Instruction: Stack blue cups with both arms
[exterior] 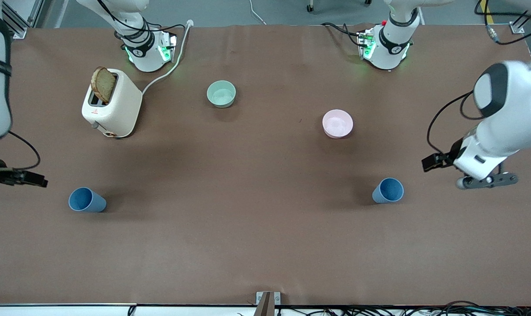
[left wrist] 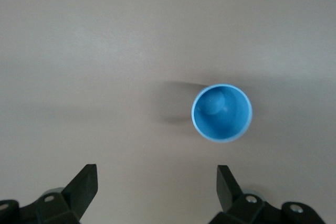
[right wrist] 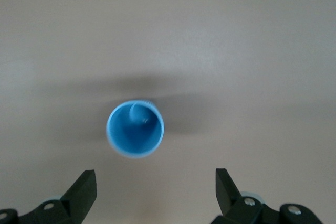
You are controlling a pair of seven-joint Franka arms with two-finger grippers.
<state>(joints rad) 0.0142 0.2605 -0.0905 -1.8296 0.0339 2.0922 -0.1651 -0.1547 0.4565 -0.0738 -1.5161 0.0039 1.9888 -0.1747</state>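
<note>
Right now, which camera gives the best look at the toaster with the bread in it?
The front view: the toaster shows whole there, near the right arm's base, a slice of bread sticking out of its slot. Neither wrist view shows it; each sees only a blue cup.

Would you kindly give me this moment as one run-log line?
phase: approach | left gripper: open above blue cup | right gripper: open above other blue cup | cups: upright, apart, unstacked
</note>
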